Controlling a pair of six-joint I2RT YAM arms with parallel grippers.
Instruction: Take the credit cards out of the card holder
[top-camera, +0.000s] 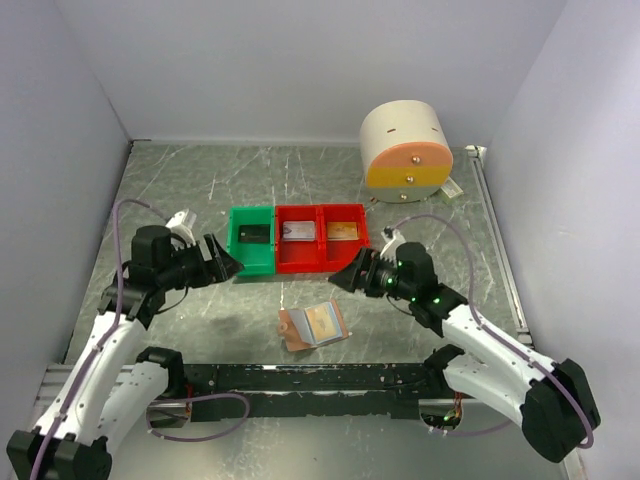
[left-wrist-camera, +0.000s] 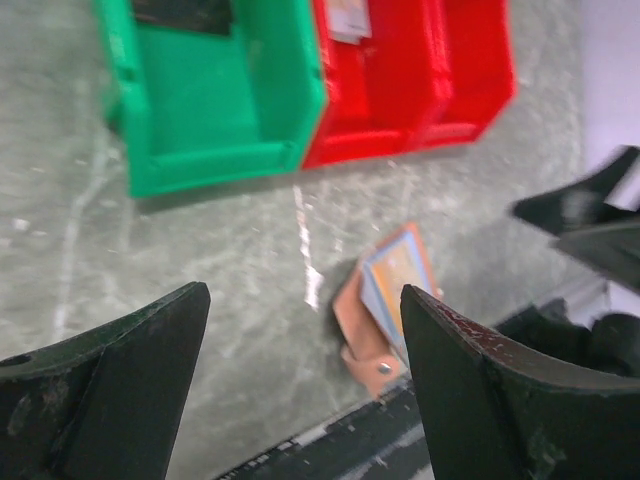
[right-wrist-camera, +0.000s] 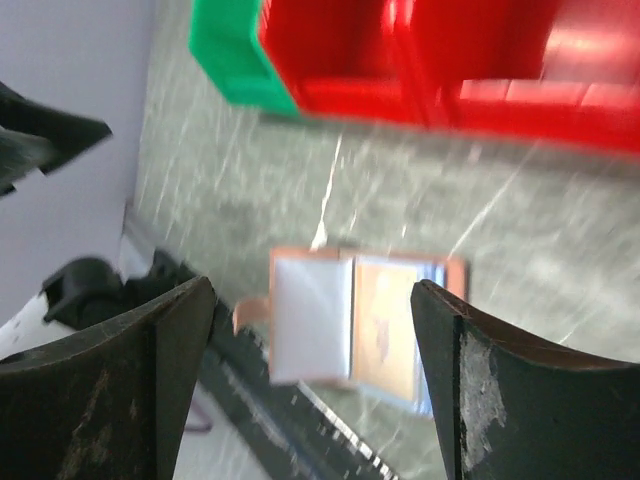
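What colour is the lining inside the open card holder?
Pale blue-grey, framed by tan leather; the card holder shows it best in the right wrist view.

A robotics lab's test cell: plain pale walls (top-camera: 300, 60) box in a grey marbled table (top-camera: 200, 180), where a white left arm (top-camera: 100, 350) and right arm (top-camera: 490, 345) (purple cables (top-camera: 120, 240) trailing) are bolted to a black rail (top-camera: 330, 378).

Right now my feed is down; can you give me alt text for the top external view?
The card holder lies open on the table between the arms, a gold-brown card showing inside; the left gripper and right gripper hover open and empty. Behind it, a green bin and two red bins each hold one card.
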